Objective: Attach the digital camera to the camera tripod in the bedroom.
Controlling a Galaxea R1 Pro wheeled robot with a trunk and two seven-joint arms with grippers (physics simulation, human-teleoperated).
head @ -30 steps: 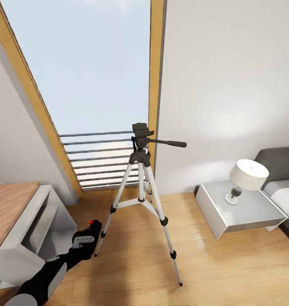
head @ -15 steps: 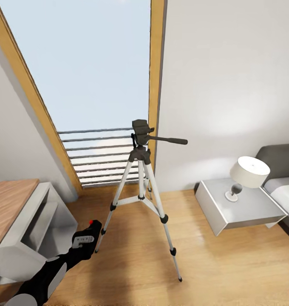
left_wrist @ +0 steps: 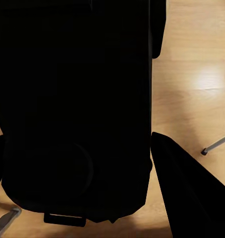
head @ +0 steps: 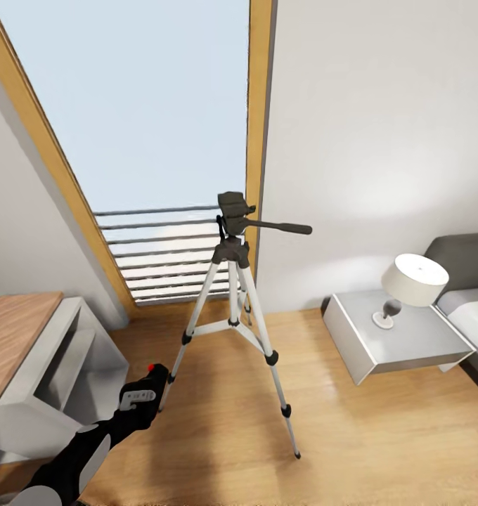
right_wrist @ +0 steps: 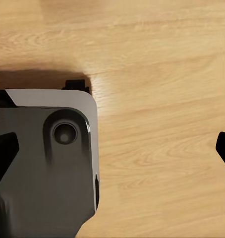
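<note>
The left gripper (head: 146, 393) clamps the matte-black digital camera (head: 149, 383), red button up, low beside the camera tripod (head: 233, 309) at the bedroom window (head: 140, 133). The left wrist view presses against the camera's dark body (left_wrist: 78, 109); the right gripper's fingertips (right_wrist: 224, 148) sit spread over floorboards (right_wrist: 157, 99).

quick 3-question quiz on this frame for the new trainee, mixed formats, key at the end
1. True or false: the digital camera is already mounted on the camera tripod.
2. Which claw holds the camera? A) left B) right
3. Fill in: the white lamp stands on the grey ____.

Key:
1. False; it sits in the left claw, low beside a tripod leg.
2. A
3. nightstand
</note>
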